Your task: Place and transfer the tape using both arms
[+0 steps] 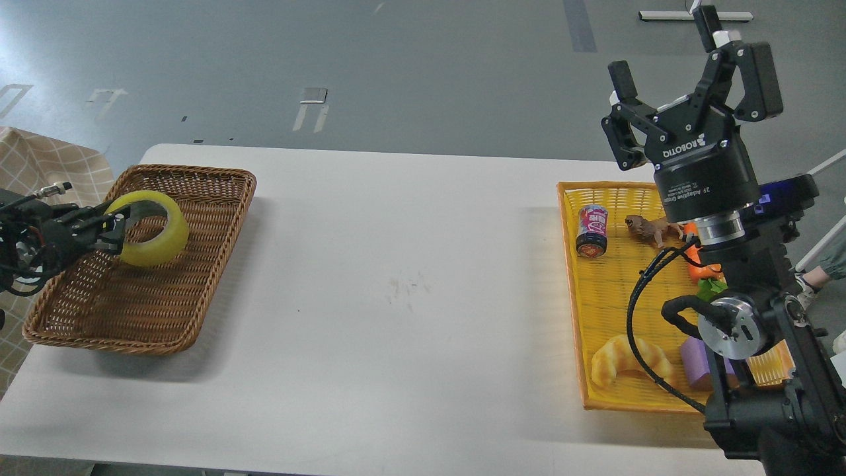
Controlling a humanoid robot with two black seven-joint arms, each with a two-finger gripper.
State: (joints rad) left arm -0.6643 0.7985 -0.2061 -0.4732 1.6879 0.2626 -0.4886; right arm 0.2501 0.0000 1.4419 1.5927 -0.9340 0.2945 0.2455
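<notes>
The left hand (115, 223) is reaching in from the left edge over the brown wicker basket (198, 277), its fingers clamped on the wall of the tape (158, 241), one finger showing inside the ring. The tape is being held tilted above the basket's left half, its open centre facing up and toward the near side; whether its lower edge is touching the weave I cannot tell. It is looking like one wide roll, translucent yellow and glossy on the outer face, with a paler grey-white inner core showing round the hole.

The right hand (691, 66) is standing raised at the right, pointing upward, its two fingers spread well apart and holding nothing. Below it the yellow tray (595, 277) is lying on the white surface (410, 297), well apart from the basket.

In the tray, partly hidden by the right arm, these are lying: one can (591, 230) on its side with a pink label, one brown animal figure (651, 229), one croissant (628, 361), one purple block (697, 363), and orange (702, 263) and green (712, 289) pieces too covered to count.

One basket, one tray, one roll of tape.
</notes>
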